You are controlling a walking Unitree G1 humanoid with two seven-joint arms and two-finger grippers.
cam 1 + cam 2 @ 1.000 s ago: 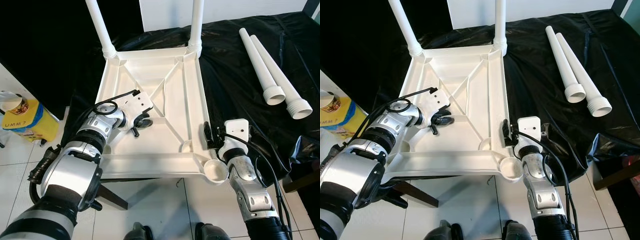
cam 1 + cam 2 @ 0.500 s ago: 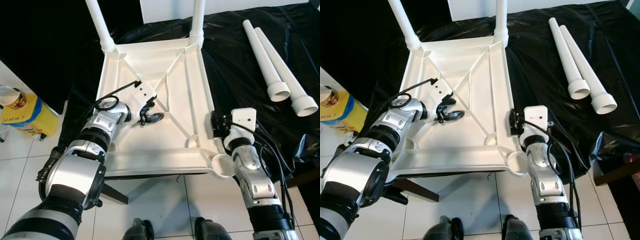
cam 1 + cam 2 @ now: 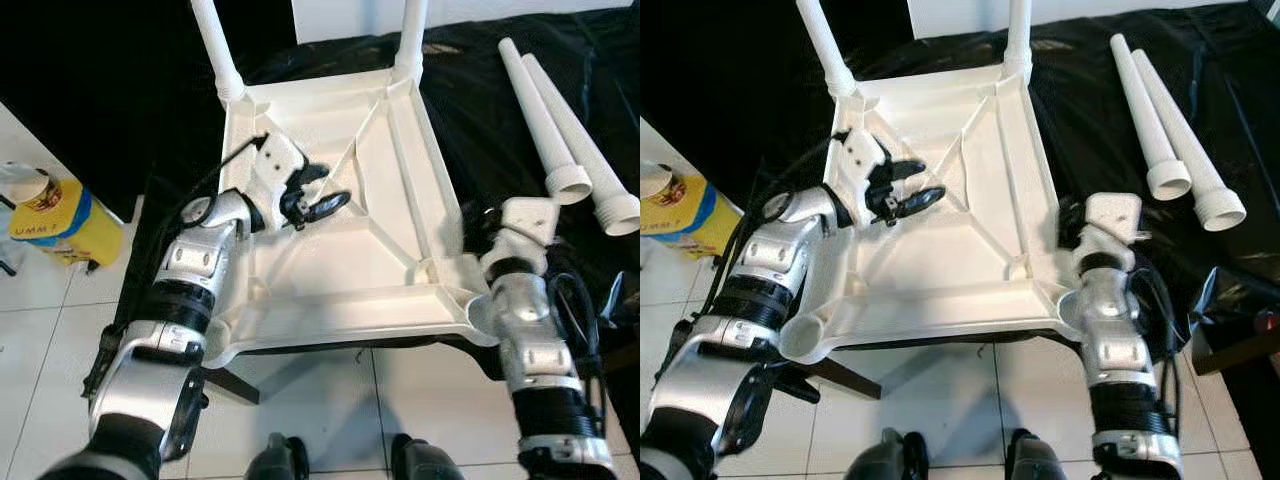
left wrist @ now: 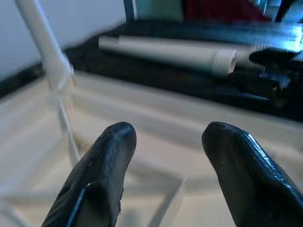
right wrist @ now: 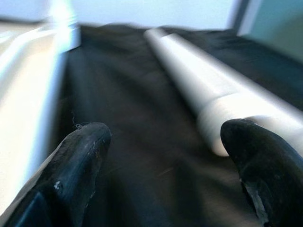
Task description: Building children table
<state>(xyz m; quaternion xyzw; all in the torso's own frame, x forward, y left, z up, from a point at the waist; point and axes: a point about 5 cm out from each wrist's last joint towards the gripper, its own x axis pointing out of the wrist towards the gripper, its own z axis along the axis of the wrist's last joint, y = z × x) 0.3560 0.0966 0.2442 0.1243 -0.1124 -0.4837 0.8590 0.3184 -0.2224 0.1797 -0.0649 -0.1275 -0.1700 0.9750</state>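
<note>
Children's table top (image 3: 350, 240), a white moulded plastic square, lies upside down with its ribbed underside facing up, resting on the desk covered in black plastic sheeting (image 3: 470, 130). Its near edge overhangs the desk above the white tiled floor (image 3: 330, 400).

Two white plastic tube legs are already fitted at the far corners: one at the 11 o'clock corner (image 3: 218, 45), one at the 1 o'clock corner (image 3: 410, 35). Both stand upright. Empty round sockets show at the near corners, at 7 o'clock (image 3: 805, 338) and 5 o'clock (image 3: 485, 318).

Two loose white plastic tube legs (image 3: 560, 130) lie side by side on the black sheeting at 2 o'clock from the table top, apart from it, with their threaded wider ends pointing toward me.

My left jaws (image 3: 318, 197) hover over the ribbed underside in its left half, about 10 o'clock from the centre. They stand open and grip nothing; in the left wrist view both black fingers (image 4: 102, 175) are parted, with the white ribs beyond them.

My right jaws (image 5: 161, 165) sit at the right edge of the table top, about midway along it. They stand wide open and empty; the right wrist view looks across the black sheeting toward the loose legs.

A yellow container (image 3: 55, 215) stands on the floor at 9 o'clock.
</note>
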